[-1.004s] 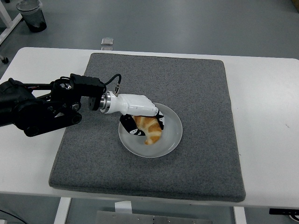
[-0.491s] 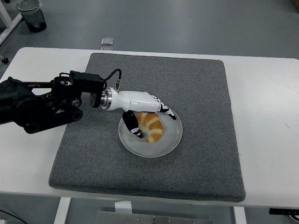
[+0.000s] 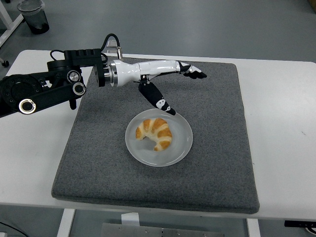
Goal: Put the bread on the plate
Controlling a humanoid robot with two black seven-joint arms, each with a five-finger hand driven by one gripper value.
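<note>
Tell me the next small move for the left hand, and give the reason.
Probably draw the left hand back toward the table's left edge. The golden croissant lies fully on the round white plate, which sits on the grey felt mat, and the open fingers are clear above it, touching nothing. Nothing looks left to grasp.

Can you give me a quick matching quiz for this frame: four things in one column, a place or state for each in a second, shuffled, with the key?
Things:
1. croissant
2. plate
3. left hand
4. grey mat

Places or states:
A. lies on the white table, under the plate
B. raised above the mat, fingers spread, holding nothing
C. lies on the plate, untouched
D. sits on the mat, holding the bread

Pairs: 1-C, 2-D, 3-B, 4-A
</note>
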